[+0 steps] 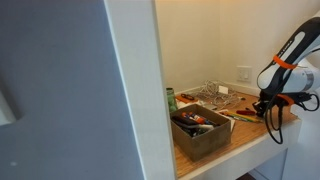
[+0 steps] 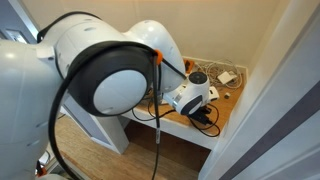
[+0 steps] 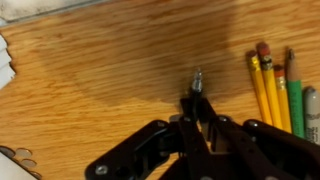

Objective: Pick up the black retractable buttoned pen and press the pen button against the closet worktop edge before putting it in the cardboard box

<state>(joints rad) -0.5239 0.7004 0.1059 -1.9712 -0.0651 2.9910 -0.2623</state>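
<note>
In the wrist view my gripper (image 3: 197, 112) is shut on the thin black pen (image 3: 196, 88). The pen's metal end sticks out past the fingertips, close above the light-brown wooden worktop (image 3: 110, 70). In an exterior view the gripper (image 1: 270, 112) hangs over the right part of the worktop, to the right of the brown cardboard box (image 1: 205, 141). The box holds several small items. The worktop's front edge (image 1: 243, 153) runs below the box. In the other exterior view the gripper (image 2: 206, 116) is low over the worktop (image 2: 228, 108), and the box is hidden behind the arm.
Yellow pencils (image 3: 264, 85) and a green one (image 3: 295, 105) lie just right of the pen. Orange-red and other loose items (image 1: 225, 100) lie behind the box. A white wall (image 1: 135, 90) bounds the closet on one side. White items (image 2: 226, 77) sit at the back.
</note>
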